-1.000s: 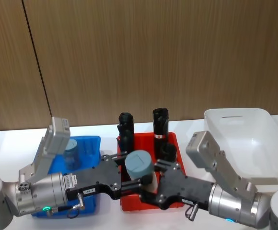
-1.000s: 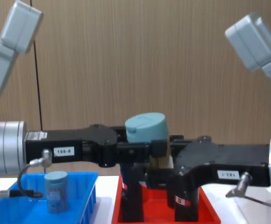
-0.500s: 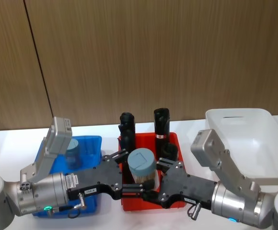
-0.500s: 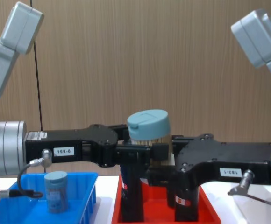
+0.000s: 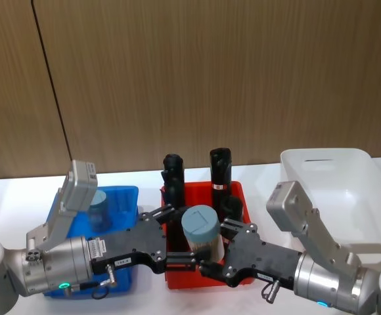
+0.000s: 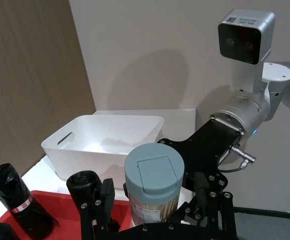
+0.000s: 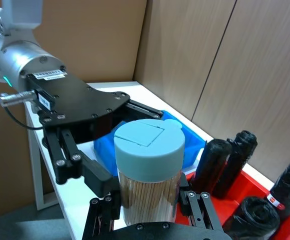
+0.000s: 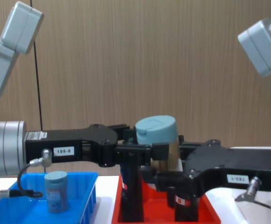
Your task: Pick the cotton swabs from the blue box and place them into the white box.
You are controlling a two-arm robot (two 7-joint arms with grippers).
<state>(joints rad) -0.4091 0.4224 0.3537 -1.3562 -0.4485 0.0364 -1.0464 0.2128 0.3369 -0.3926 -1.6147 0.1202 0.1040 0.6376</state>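
**A:** How far along are you?

**B:** Not far, I judge. One tub of swabs is out of the blue box and hangs in the air at the lower centre of the head view, upright, above the front of the red bin. My right end effector is clamped on its clear body below the lid. My left end effector sits just beside it, fingers spread apart. This looks like a handover from left to right.

**A:** And what is left?

**B:** The carry to the white box at the right of the frame. What I can see of its inside holds no tub. A second tub stands in the blue box at the lower left, so that one waits too.

**A:** Anything in the way?

**B:** The black rolls stand tall in the red bin, right behind the held tub and between it and the white box. I'd want to lift clear of them. My two arms also crowd each other low over the bench.
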